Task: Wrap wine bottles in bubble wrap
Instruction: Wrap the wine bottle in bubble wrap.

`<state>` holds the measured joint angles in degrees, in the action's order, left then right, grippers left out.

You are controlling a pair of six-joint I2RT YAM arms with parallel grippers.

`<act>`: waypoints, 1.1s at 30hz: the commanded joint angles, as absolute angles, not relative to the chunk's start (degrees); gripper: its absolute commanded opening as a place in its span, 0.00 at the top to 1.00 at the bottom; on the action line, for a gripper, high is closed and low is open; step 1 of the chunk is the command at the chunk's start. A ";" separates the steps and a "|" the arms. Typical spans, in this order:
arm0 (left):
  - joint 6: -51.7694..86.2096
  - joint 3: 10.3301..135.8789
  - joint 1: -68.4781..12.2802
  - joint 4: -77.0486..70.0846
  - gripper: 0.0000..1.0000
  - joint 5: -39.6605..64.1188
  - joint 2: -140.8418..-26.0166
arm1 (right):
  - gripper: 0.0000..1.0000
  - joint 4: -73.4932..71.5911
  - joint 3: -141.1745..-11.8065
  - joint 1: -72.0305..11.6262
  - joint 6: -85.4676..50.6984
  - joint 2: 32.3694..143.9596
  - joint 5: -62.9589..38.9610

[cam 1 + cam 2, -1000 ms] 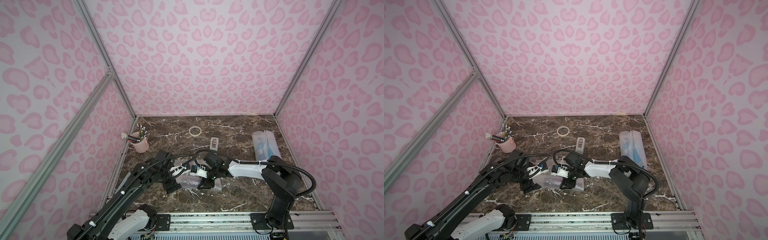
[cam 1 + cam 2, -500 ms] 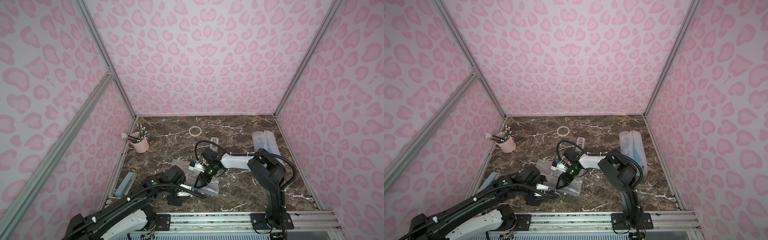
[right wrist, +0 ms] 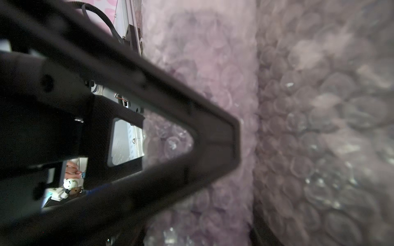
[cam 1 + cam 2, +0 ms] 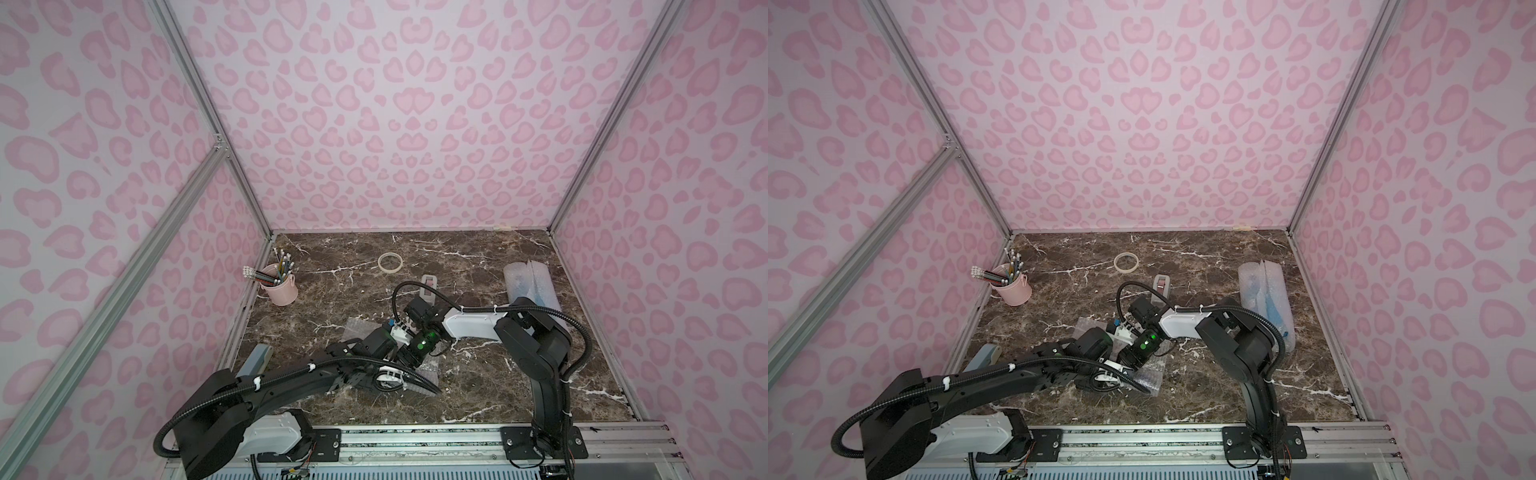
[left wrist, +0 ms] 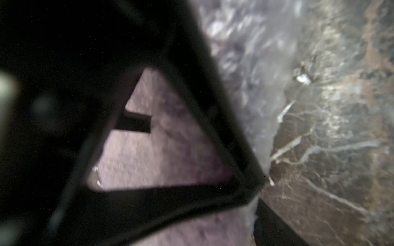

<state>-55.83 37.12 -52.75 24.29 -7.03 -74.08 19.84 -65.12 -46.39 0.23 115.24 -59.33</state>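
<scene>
I am working both arms low over the middle of the worktop [image 4: 478,386], where a sheet of bubble wrap [image 4: 358,328] is lying partly bunched beneath them. The left hand [image 4: 392,376] is reaching in at the near edge of the sheet. The right hand [image 4: 406,358] is staying still, low down, just beside it, so the two are crowding each other.

In the left wrist view one finger [image 5: 232,147] is sitting at the ragged edge of the wrap against the marble. In the right wrist view a finger [image 3: 219,136] is lying against a fold of bubbles. I am seeing only one finger clearly in each, so I cannot tell how wide the left hand is standing or whether it is pinching plastic, but the right is standing about half open, most likely with something between its fingers.

A purplish tint is showing through the wrap, so I am judging that the dark bottle is inside the fold, though I am not making out its outline. A rolled bundle [image 4: 530,286] with blue showing through is lying well apart, toward the far right.

I am worrying about three things:
- The hands may knock together in this tight spot.
- The springy fold may flop open if either hand lets go.
- A finger may catch a single layer and drag the whole sheet, letting the bottle roll out of an open end.
</scene>
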 commanded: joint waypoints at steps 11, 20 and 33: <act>-53.86 39.39 -50.99 27.51 0.42 -5.78 -77.19 | 0.23 16.82 -60.65 -44.92 -1.42 112.28 -55.60; -52.27 40.80 -47.38 28.42 0.45 0.83 -80.24 | 0.03 18.47 -57.72 -42.27 -0.65 104.55 -53.15; -50.31 42.63 -46.96 32.98 0.31 -1.03 -79.96 | 0.15 20.82 -57.70 -42.25 4.96 107.93 -61.14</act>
<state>-53.78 43.27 -47.57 27.38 6.28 -80.38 15.16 -57.58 -41.43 2.52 106.67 -51.83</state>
